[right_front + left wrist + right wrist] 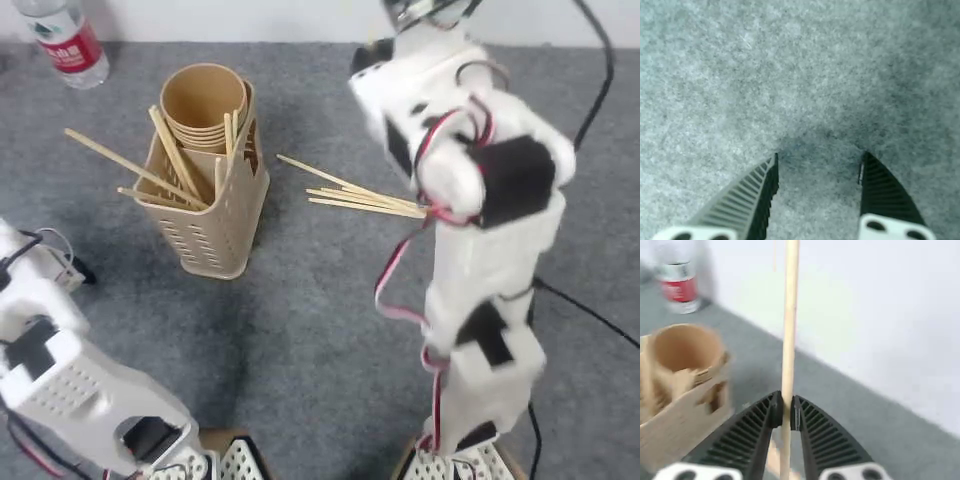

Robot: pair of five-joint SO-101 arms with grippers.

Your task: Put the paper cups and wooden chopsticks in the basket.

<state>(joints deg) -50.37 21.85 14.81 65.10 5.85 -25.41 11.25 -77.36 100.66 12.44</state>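
Well, nearest me the left tool [817, 167] rests spread apart on bare grey bench [800, 75]. The right tool [786, 409] is clenched on a single chopstick [790, 315], pinched at the very tips. I'd say carry it over the basket [215, 230], beside the stacked paper cups [203, 100], and release low. The right wrist camera gives that pinch; the overhead one gives the loose chopsticks [365, 197] lying flat near the basket.

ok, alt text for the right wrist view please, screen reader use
The right end effector is shut on one wooden chopstick, which sticks out past its tips. Beyond it, a beige basket holding stacked paper cups sits on grey felt, with a red-labelled plastic bottle farther off by a white wall.
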